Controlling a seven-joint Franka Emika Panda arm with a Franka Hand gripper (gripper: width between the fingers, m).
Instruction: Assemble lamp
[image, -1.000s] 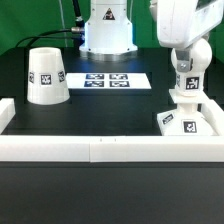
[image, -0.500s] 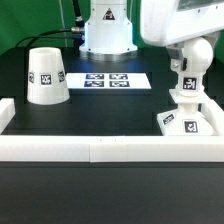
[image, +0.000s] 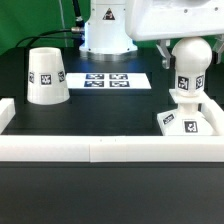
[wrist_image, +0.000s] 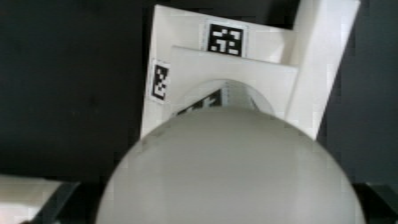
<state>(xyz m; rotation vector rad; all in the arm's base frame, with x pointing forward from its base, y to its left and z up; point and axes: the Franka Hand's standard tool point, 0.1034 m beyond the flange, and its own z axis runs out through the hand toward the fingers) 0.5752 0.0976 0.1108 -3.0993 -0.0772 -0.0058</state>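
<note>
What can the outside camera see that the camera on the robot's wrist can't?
Only the exterior view shows the shade and the marker board. Only the wrist view shows the bulb very close up, filling much of the picture. Both views show the bulb standing on the base.

No readable text; only coded black-white square tags (image: 46, 77) on shade (image: 57, 60), bulb (image: 189, 60), base (image: 187, 122), marker board (image: 110, 81).
</note>
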